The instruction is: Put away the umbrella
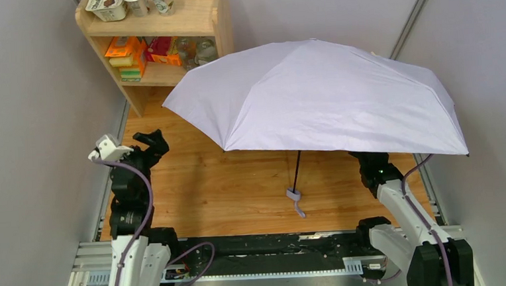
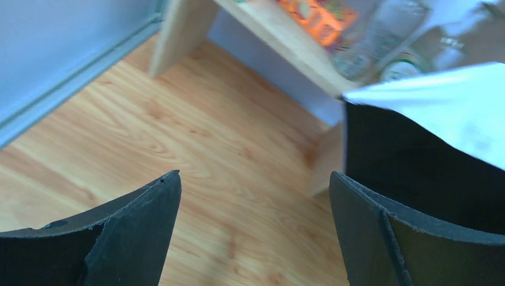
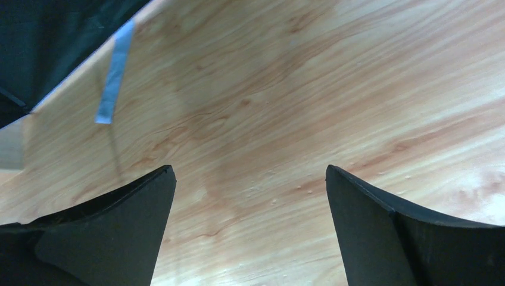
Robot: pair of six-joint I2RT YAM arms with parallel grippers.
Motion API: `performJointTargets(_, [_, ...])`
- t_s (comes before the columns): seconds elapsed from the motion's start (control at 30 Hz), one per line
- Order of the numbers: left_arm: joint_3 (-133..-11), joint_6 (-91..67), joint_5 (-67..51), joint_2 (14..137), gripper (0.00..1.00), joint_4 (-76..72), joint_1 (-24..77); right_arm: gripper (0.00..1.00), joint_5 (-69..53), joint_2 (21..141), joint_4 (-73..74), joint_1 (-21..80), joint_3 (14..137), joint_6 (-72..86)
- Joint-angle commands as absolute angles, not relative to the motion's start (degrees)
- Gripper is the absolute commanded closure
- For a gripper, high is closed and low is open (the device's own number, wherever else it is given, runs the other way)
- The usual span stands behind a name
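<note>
Umbrella [image 1: 320,92]: fully open, canopy spread over the right and far part of the table [image 1: 226,184]; handle [image 1: 294,195] low near the middle front.
Left gripper [image 1: 151,142]: jaws spread wide, holding nothing, left of the canopy's edge.
Right gripper [image 3: 250,173]: jaws wide, empty, over bare wood beneath the canopy's right rim.
Risk: a push would probably roll or skid the open canopy; thin ribs could snag a finger; the far-left rim might sweep the shelf [image 1: 220,25].
Room: open wood at left and middle front; walls close on both sides; the right arm is boxed in under fabric.
</note>
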State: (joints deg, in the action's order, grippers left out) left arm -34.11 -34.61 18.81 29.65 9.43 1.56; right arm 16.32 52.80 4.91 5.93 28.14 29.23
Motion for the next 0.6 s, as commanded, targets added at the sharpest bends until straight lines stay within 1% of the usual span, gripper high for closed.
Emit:
performJointTargets(0.0, [-32.2, -37.0, 3.9, 21.2, 0.00, 14.1, 1.5, 0.00, 4.7, 51.1, -4.4, 5.9, 27.4, 29.3])
performJointTargets(0.1, [-32.3, -35.2, -4.3, 19.5, 0.01, 15.4, 1.5, 0.00, -12.2, 53.8, -12.0, 6.0, 28.9, 28.2])
performJointTargets(0.17, [-31.8, -36.1, -11.8, 19.9, 0.03, 15.2, 1.5, 0.00, -20.2, 55.4, -18.4, 6.6, 29.0, 30.0])
performJointTargets(0.2, [-30.5, -37.7, -18.9, 20.5, 0.04, 12.3, 1.5, 0.00, -23.5, 55.9, -20.8, 7.2, 29.1, 30.8])
performJointTargets(0.23, [-28.4, -38.9, -24.7, 20.7, 0.04, 8.2, 1.6, 0.00, -25.3, 56.5, -22.6, 7.7, 29.4, 31.1])
performJointTargets(0.27, [-27.4, -42.5, -27.9, 21.6, 0.04, 6.2, 1.7, 0.00, -27.0, 57.0, -23.6, 9.0, 29.6, 30.9])
performJointTargets(0.3, [-24.7, -44.2, -32.2, 21.9, 0.04, 0.8, 2.4, 0.00, -27.8, 57.9, -24.6, 9.7, 30.1, 30.4])
performJointTargets(0.33, [-23.4, -47.5, -33.4, 22.7, 0.04, -3.0, 5.1, 0.00, -27.3, 59.3, -24.2, 10.7, 30.8, 30.1])
performJointTargets(0.37, [-21.2, -48.6, -33.2, 22.9, 0.04, -6.6, 7.0, 0.00, -26.0, 60.7, -23.2, 11.2, 31.7, 30.2])
performJointTargets(0.4, [-20.8, -47.8, -31.9, 23.7, 0.04, -6.6, 12.9, 0.00, -26.8, 62.6, -24.1, 11.6, 32.0, 30.5])
performJointTargets(0.43, [-20.8, -46.6, -27.0, 24.8, 0.04, -5.0, 16.1, 0.00, -27.9, 64.1, -25.4, 11.9, 32.3, 31.0])
performJointTargets(0.47, [-20.8, -44.1, -24.6, 25.6, 0.04, -4.7, 23.1, 0.00, -27.6, 65.6, -26.4, 12.5, 32.6, 31.7])
performJointTargets(0.5, [-20.8, -42.4, -19.4, 27.5, 0.04, -5.3, 26.3, 0.00, -26.3, 67.3, -26.2, 13.2, 33.4, 32.1])
performJointTargets(0.53, [-20.9, -41.5, -16.6, 29.1, 0.04, -5.9, 33.0, 0.00, -27.2, 68.9, -26.3, 13.7, 34.5, 31.8])
performJointTargets(0.57, [-21.6, -40.5, -11.8, 32.7, 0.04, -7.4, 36.4, 0.02, -28.3, 70.5, -26.3, 14.4, 35.6, 31.6])
